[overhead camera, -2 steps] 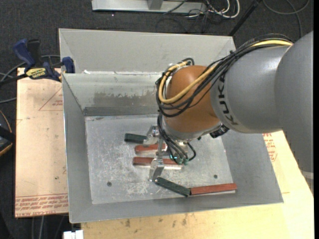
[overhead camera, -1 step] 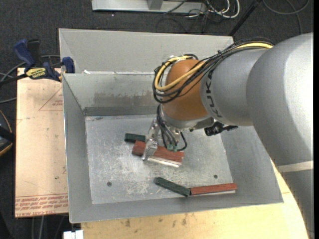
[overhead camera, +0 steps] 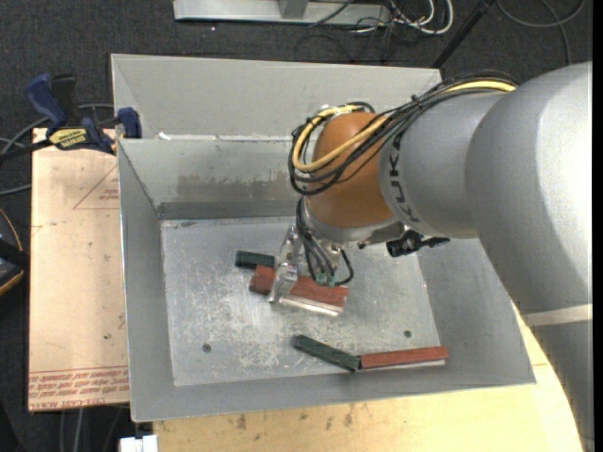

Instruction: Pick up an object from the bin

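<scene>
My gripper [overhead camera: 303, 269] is low in the middle of the bin, under the orange wrist cover. It stands right over a flat red-brown block [overhead camera: 317, 296] with a pale edge, and its tip looks to be touching the block's left end. A smaller red-brown block [overhead camera: 263, 278] lies just to the gripper's left. Beside that block, further left, is a short dark green piece [overhead camera: 252, 259].
Near the bin's front wall lies a dark green stick [overhead camera: 325, 351] end to end with a long red bar [overhead camera: 402, 357]. The arm fills the right side above the bin. The bin floor to the left is bare.
</scene>
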You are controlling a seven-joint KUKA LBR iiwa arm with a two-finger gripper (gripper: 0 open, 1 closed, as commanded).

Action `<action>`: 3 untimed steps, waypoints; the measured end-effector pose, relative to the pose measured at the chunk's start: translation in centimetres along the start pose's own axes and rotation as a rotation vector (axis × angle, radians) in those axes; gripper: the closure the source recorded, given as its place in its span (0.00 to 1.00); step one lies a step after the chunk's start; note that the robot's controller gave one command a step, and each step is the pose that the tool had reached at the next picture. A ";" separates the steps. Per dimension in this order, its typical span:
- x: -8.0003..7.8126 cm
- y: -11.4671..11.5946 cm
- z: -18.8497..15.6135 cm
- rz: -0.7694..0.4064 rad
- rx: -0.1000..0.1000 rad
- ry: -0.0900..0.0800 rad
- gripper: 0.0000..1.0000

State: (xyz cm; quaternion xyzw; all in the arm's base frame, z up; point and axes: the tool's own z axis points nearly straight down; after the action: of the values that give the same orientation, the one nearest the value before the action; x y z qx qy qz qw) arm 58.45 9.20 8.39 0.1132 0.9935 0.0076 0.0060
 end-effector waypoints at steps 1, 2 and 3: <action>-0.1 0.0 -14.5 -0.018 0.014 0.005 1.00; 0.0 0.0 -14.4 -0.018 0.015 0.008 1.00; 0.8 0.4 -3.8 0.018 0.017 0.014 0.00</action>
State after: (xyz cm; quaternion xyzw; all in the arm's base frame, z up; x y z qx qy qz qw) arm 57.68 9.70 12.21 0.1222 0.9925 0.0000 -0.0021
